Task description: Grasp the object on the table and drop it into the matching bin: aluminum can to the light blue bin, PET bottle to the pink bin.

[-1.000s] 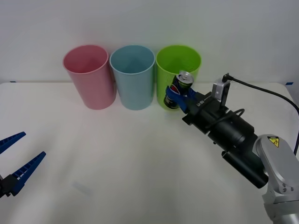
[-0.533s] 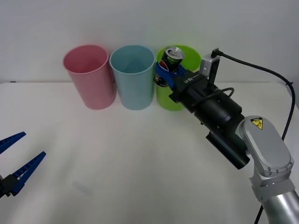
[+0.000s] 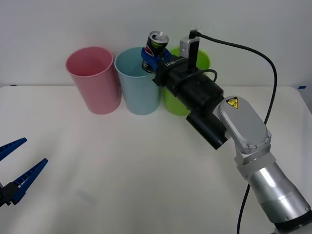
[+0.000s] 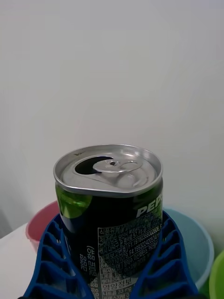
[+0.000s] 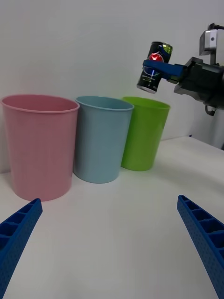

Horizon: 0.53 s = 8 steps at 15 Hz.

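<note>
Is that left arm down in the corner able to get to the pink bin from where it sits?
Probably yes. The left gripper rests open over the table, and bare tabletop lies between it and the pink bin. The right gripper, holding the can, is over by the light blue bin.

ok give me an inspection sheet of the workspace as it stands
surface: white table, matte, a faint smudge near the front.
job's things: aluminum can held in the air, tilted, above the light blue bin's right rim; pink bin upright to its left.
clutter: lime green bin right of the blue one.
grippers: right gripper, jaws shut on the can's body; left gripper low at the table's near left, jaws open.
cables: black cable looping from the right wrist camera down behind the arm.
surroundings: plain white wall.
</note>
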Available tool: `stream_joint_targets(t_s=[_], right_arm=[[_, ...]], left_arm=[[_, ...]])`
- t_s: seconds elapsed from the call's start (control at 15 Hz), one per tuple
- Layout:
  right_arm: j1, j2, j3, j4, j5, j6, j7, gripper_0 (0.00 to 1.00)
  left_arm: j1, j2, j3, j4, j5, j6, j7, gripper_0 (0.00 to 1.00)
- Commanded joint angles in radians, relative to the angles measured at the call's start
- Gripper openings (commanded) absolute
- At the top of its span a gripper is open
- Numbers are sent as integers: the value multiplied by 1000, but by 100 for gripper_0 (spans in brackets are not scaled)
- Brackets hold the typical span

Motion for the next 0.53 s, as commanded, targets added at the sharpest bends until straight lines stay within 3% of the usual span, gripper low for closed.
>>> stream_joint_targets(t_s=[0.07,0.53], right_arm=[[-90,49,-1,106,20,54,13,0],[-280,138,0,356,40,223,53,0]], left_arm=[[0,0,0,0,0,0,0,100],[0,0,0,0,0,0,0,100]])
